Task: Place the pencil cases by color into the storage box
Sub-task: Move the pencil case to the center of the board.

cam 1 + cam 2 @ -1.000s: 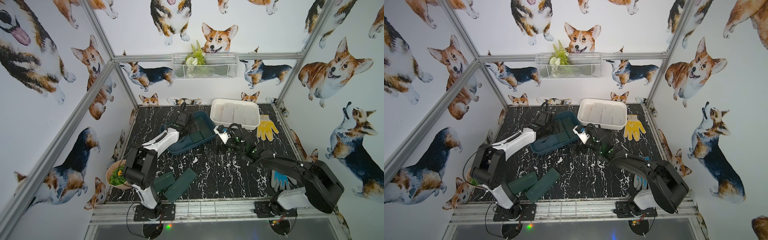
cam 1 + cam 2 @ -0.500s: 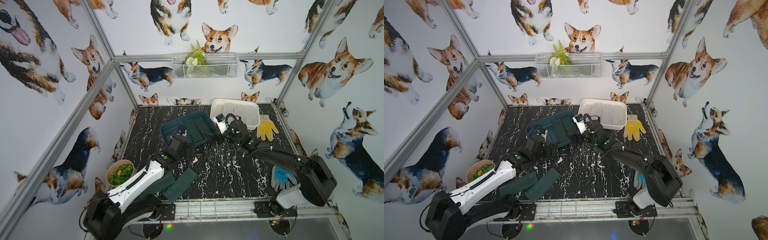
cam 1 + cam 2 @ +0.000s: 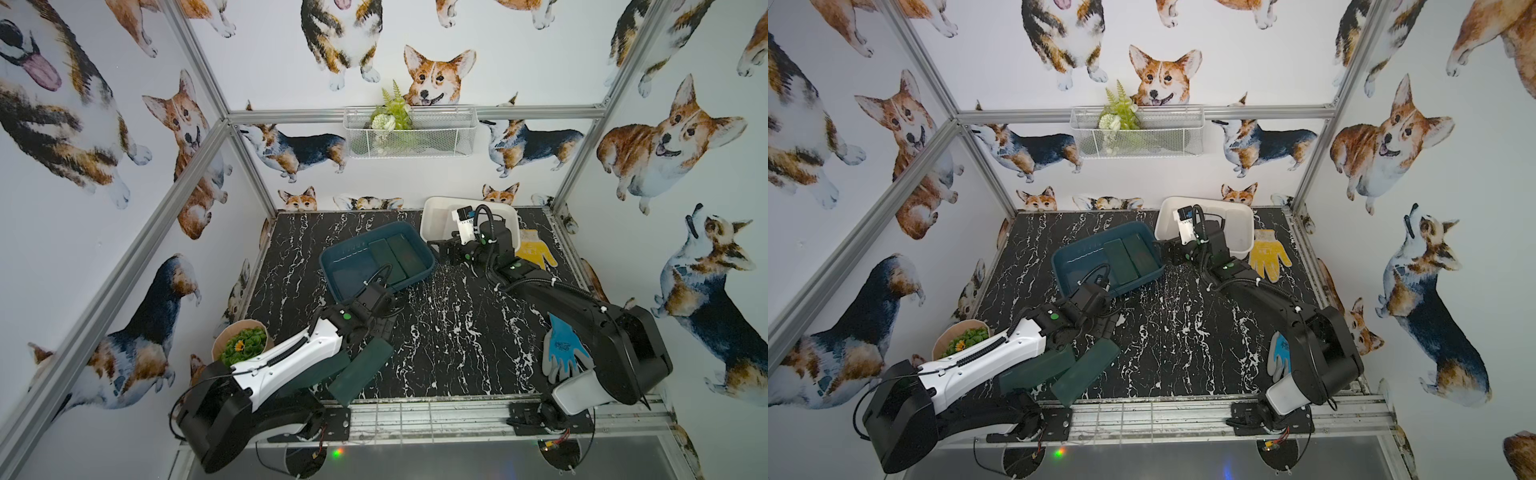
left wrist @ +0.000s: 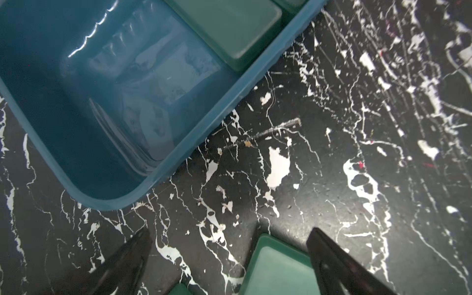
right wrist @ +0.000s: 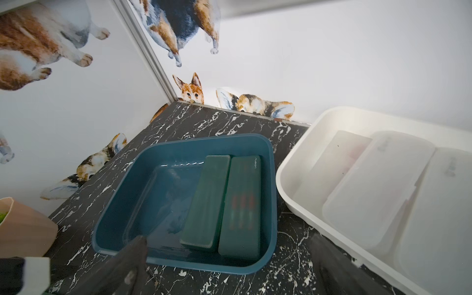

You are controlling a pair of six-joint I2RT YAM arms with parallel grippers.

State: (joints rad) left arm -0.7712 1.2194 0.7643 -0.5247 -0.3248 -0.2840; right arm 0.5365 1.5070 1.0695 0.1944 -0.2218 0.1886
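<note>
Two dark green pencil cases [image 5: 207, 201] [image 5: 241, 204] lie side by side in the blue storage box [image 3: 332, 266]. Two more green cases [image 3: 361, 370] [image 3: 1034, 368] lie on the table near the front, one partly under my left arm. My left gripper [image 4: 229, 229] hangs open low over the end of a green case [image 4: 278, 268], which lies between its fingers, untouched. The white storage box [image 5: 288, 194] holds three frosted white cases [image 5: 370, 191]. My right gripper [image 5: 227, 240] is open and empty, above the table between the two boxes.
A yellow glove [image 3: 536, 251] lies right of the white box. A blue-grey glove [image 3: 561, 353] lies by the right arm's base. A pot of greenery [image 3: 241, 349] stands front left. A wire basket [image 3: 409, 133] hangs on the back wall.
My left arm has drawn back from the blue box to the front of the table, over the loose green cases. My right gripper has shifted back toward the white box.
</note>
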